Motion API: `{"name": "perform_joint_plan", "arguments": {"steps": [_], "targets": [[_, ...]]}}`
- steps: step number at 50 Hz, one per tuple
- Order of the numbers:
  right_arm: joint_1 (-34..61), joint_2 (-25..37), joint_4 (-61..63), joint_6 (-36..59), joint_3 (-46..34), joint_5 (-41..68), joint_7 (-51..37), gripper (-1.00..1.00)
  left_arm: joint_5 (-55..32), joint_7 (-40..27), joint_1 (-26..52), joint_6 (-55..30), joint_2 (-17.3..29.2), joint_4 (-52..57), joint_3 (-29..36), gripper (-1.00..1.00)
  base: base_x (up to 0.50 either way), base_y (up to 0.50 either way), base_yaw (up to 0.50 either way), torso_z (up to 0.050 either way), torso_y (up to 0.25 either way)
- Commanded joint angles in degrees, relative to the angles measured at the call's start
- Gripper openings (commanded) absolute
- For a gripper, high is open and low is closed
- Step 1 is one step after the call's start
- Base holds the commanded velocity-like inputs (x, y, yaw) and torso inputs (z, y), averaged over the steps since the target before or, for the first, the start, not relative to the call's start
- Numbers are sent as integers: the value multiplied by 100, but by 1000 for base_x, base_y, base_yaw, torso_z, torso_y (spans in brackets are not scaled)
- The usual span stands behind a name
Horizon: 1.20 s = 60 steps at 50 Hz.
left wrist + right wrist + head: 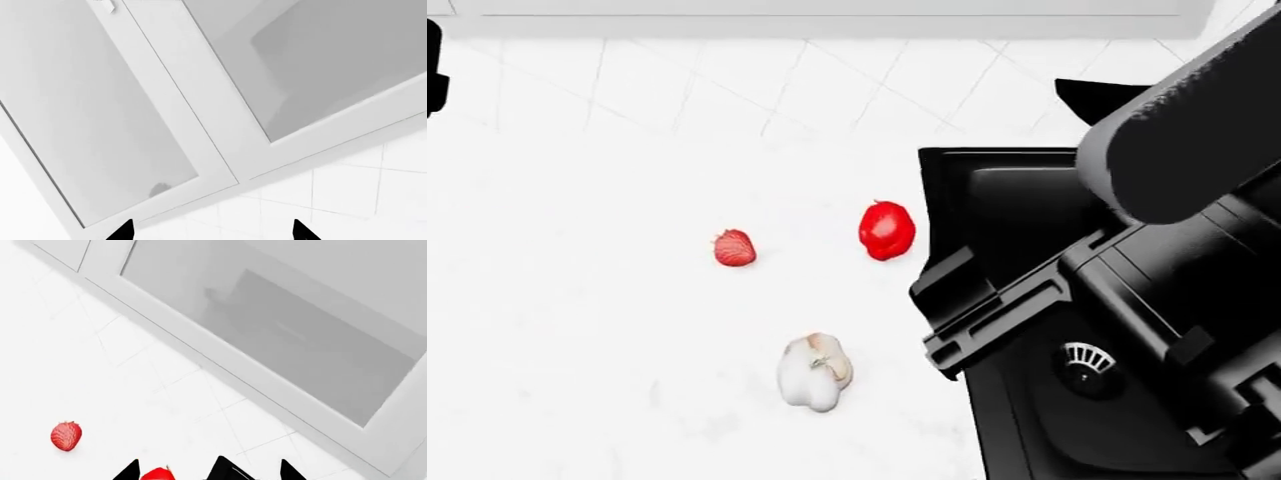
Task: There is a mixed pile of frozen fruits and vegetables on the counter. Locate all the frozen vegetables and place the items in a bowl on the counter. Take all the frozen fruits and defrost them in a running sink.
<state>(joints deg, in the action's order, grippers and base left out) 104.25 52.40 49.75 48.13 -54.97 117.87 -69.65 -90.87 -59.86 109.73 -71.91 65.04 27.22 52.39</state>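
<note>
White faintly marbled counter (587, 330) – small red strawberry (734, 248), glossy red bell pepper (886, 229), whitish garlic bulb (814, 372) well apart, black matte sink (1014, 190) alongside, left gripper (212, 231) spread wide – right gripper (208, 471) state cannot be told

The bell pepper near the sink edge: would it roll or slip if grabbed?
The bell pepper looks rounded and glossy, so it may slip between hard fingertips. It lies free on the flat counter beside the sink, so a sideways nudge could probably roll it.
</note>
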Motion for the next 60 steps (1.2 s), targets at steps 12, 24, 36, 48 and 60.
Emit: {"name": "perform_joint_plan", "arguments": {"steps": [12, 24, 36, 48, 60], "targets": [[337, 108, -89, -67, 53, 443, -307, 100, -101, -79, 23, -25, -46, 10, -13, 100, 499, 66, 0, 0, 2], [1221, -204, -514, 235, -544, 1620, -1277, 100, 15, 6, -24, 27, -72, -13, -3, 100, 165, -3, 0, 0, 0], [3008, -1952, -3249, 1482, -1197, 2235, -1414, 100, -9, -9, -1, 23, -109, -39, -14, 100, 0, 0, 0, 0, 0], [2624, -3312, -5662, 1743, -633, 1344, -371, 100, -109, -21, 83, -30, 8, -25, -75, 100, 0, 0, 0, 0, 0], [1517, -3730, -6075, 1280, -577, -334, 1008, 100, -132, 34, 183, -119, 250, -20, -153, 100, 0, 0, 0, 0, 0]]}}
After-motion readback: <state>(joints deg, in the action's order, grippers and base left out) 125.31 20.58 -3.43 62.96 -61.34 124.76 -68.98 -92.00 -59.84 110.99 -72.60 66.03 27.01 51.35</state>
